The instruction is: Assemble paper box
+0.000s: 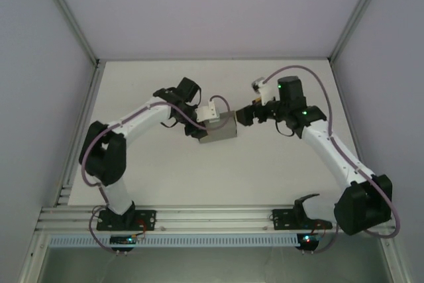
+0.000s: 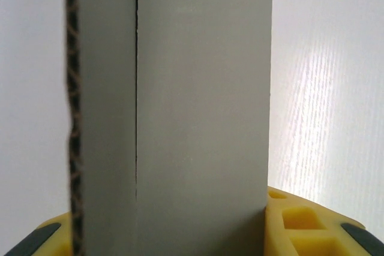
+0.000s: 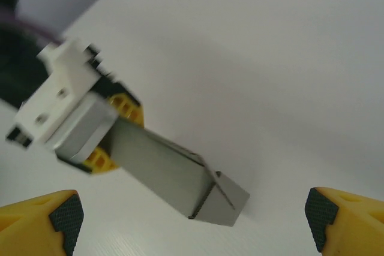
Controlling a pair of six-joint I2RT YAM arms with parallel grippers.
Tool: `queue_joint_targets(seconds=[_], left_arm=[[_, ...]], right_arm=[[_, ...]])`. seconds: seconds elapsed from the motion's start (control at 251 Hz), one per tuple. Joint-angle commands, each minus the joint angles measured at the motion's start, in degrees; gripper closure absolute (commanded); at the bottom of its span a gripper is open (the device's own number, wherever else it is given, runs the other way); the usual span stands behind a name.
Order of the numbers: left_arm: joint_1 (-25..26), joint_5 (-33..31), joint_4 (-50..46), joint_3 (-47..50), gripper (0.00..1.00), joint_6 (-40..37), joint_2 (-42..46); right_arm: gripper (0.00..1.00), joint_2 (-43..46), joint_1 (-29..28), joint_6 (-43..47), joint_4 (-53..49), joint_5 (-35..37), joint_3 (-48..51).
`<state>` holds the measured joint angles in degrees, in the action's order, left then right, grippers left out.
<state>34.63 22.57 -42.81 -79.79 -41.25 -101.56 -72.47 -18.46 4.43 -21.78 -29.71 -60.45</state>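
left gripper (image 1: pixel 203 126) clamped on paper box (image 1: pixel 220 128), right gripper (image 1: pixel 243 116) wide open, empty: hold left steady, square right on free end before closing

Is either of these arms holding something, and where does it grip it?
The left jaws clamp the grey paper box by one end, the rest sticking out free. The right jaws stand open, holding nothing.

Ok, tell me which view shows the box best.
Right wrist: the box shows nearly whole, side and end faces, held by the left pincer. Top external shows the box small; left wrist sees the box up close, a grey panel and seam.
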Motion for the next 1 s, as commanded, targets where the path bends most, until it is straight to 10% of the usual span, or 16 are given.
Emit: queue_joint_targets(seconds=[0.0,0.994], left_arm=[[0.3,2.5,-8.7,-2.7,0.82,-0.4,-1.3],[0.3,1.3,-8.6,-6.1,0.81,0.4,-5.8]], right_arm=[[0.02,-2.8,-0.7,14.9,-5.3,-0.3,-3.0],[0.89,-24.7,-5.4,24.0,-25.1,2.9,-19.7]])
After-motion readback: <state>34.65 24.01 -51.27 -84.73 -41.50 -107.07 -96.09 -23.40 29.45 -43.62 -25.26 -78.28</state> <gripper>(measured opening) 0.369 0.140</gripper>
